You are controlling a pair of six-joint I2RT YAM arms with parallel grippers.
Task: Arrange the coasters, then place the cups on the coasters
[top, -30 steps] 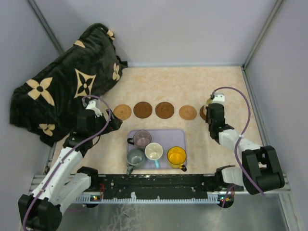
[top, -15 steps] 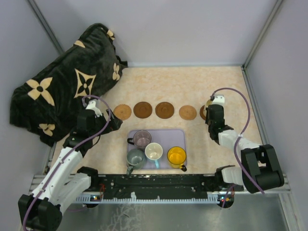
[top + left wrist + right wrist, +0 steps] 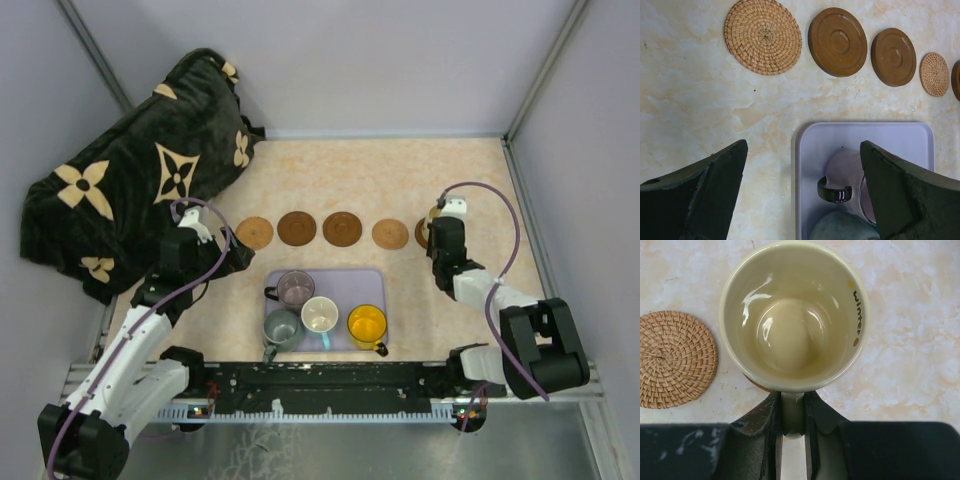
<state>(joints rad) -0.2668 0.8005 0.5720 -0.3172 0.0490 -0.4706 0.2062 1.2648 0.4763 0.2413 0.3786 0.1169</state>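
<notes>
**A:** What do we have from above?

**B:** Five coasters [image 3: 297, 228] lie in a row across the surface [image 3: 400, 170], and four cups [image 3: 320, 314] stand on the lavender tray [image 3: 375, 285]. Our right tool [image 3: 438, 225] is at the row's right end, mostly hiding the cream cup [image 3: 436, 212].

**A:** And our left wrist view?

**B:** Our left tool [image 3: 803, 147] hangs spread wide and empty over the tray's edge, with the purple-grey cup [image 3: 842, 172] just below it.

**A:** Right wrist?

**B:** The fingers [image 3: 765, 425] are pressed together on the cream cup's handle. A sliver of dark coaster [image 3: 756, 382] shows under the base, and a woven coaster [image 3: 672, 357] lies just beside it. We cannot tell whether the cup has touched down.

**A:** So which step are we on?

**B:** We judge the arranging done and the first cup going onto its coaster. Next we must settle it centred, free the handle without tipping it, and draw back clear — then start on the tray cups.
</notes>
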